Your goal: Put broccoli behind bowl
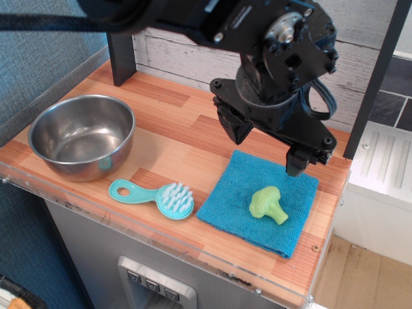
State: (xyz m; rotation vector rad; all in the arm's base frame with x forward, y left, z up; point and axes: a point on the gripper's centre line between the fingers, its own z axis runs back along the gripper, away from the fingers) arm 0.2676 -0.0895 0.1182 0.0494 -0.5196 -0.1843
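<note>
Observation.image: my gripper (pixel 265 149) hangs spread above the broccoli (pixel 267 204); I should descend straight and pinch its head.

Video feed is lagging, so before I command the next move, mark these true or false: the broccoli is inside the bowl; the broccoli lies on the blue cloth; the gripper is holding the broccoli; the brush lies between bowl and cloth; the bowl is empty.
1. The broccoli is inside the bowl. False: it is outside, well to the bowl's right.
2. The broccoli lies on the blue cloth. True.
3. The gripper holds the broccoli. False: it hangs above the cloth, apart from the floret.
4. The brush lies between bowl and cloth. True.
5. The bowl is empty. True.
</note>
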